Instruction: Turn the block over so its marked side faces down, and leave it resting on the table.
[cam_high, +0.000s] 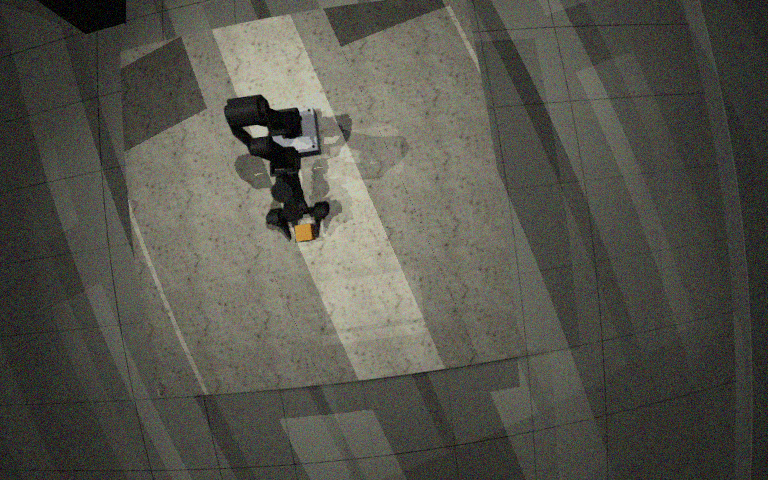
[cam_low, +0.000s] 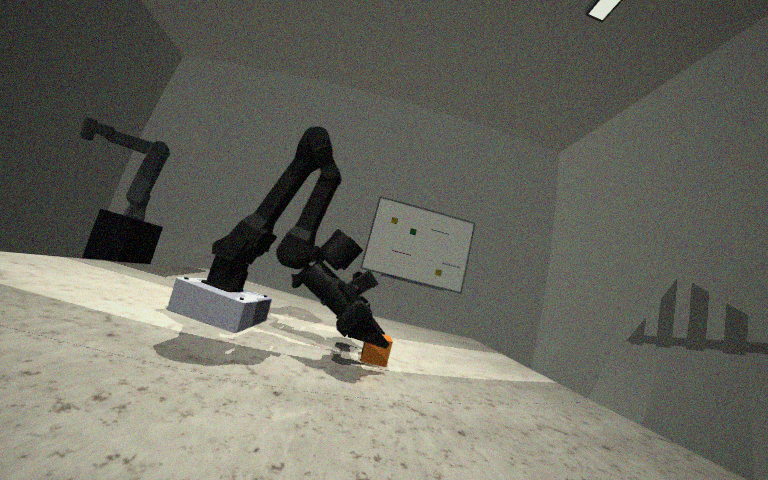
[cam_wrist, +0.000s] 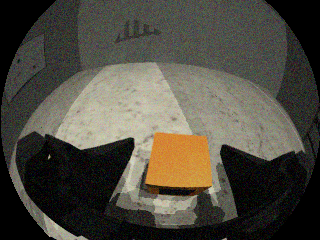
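Note:
The orange block (cam_high: 303, 232) (cam_low: 374, 354) (cam_wrist: 179, 162) appears to sit flat on the speckled table (cam_high: 226, 316) (cam_low: 226, 430) (cam_wrist: 125, 100). Its upper face is plain orange. In the wrist view, part of a dark square mark shows on the narrow strip of its near side, which faces the gripper's palm. Its underside is hidden. My gripper (cam_high: 303, 237) (cam_low: 385, 343) (cam_wrist: 179, 147) is open, with one finger on each side of the block. In the wrist view, gaps show between the block and both fingers.
The arm's pale base (cam_high: 309, 133) (cam_low: 212, 305) stands behind the gripper. Shadows of the arm fall around the block. A second arm (cam_low: 148, 169) on a dark box and a whiteboard (cam_low: 419, 243) stand in the background.

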